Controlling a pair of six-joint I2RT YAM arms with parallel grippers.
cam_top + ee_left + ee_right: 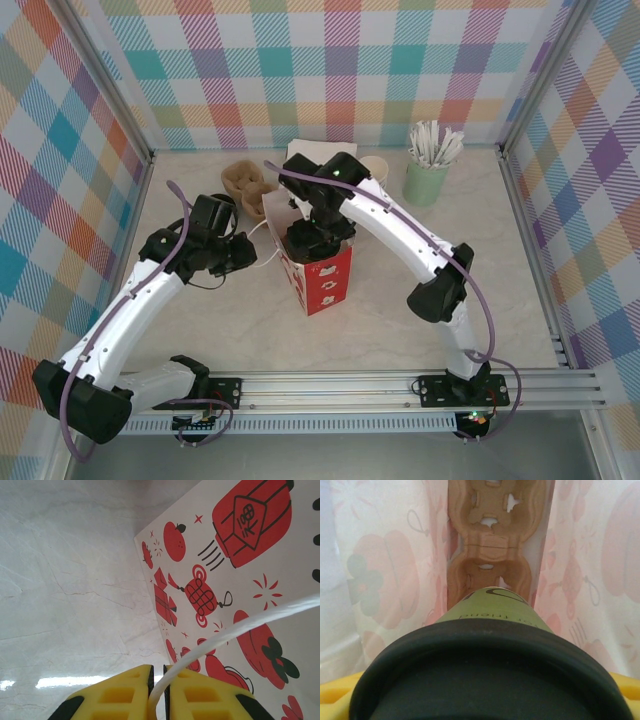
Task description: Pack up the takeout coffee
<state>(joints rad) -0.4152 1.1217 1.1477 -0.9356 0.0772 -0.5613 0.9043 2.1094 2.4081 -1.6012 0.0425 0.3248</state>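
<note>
In the middle of the overhead frame a red-and-white printed paper bag [325, 280] stands upright on the marble-look table [65, 580]. The left gripper [157, 677] sits at the bottom of its wrist view, its yellow jaws pinched nearly together on the bag's white cord handle [240, 627]. The right gripper [312, 240] reaches down into the bag's open mouth. It holds the takeout coffee [492, 607], green-sided under a black lid [485, 670], with yellow fingers [332, 697] spread wide at either side of the cup. The cup hangs inside the bag above a brown pulp cup carrier [495, 555] at the top centre of that view.
</note>
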